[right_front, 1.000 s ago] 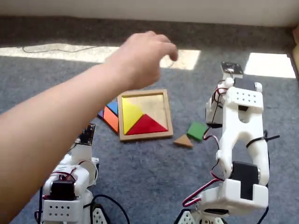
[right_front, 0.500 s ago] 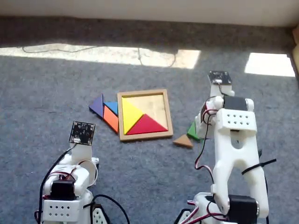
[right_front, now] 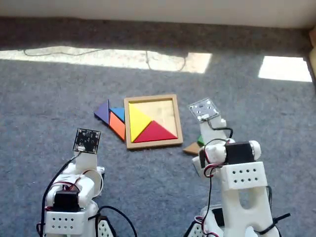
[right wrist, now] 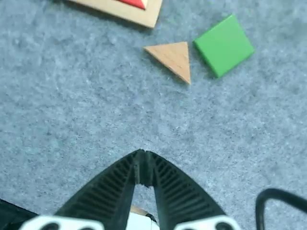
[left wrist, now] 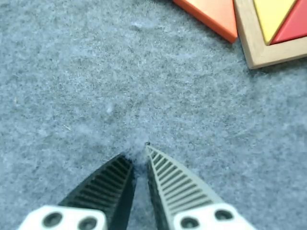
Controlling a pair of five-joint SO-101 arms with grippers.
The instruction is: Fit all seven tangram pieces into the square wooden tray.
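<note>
Holding a yellow triangle [right_front: 138, 121] and red triangle [right_front: 155, 132], the wooden tray [right_front: 152, 144] lies on carpet [right_front: 59, 94], green square [right wrist: 223, 45] and tan triangle [right wrist: 171, 57] at its four o'clock, orange piece [right_front: 117, 126] at nine. Left fingers [left wrist: 173, 184] and right fingers [right wrist: 178, 191] are together.

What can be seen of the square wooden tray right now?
The square wooden tray lies flat on the grey carpet, pale wood with a raised rim. Inside sit a yellow triangle and a red triangle; the rest of its floor is bare. An orange piece lies along its outer side.
</note>
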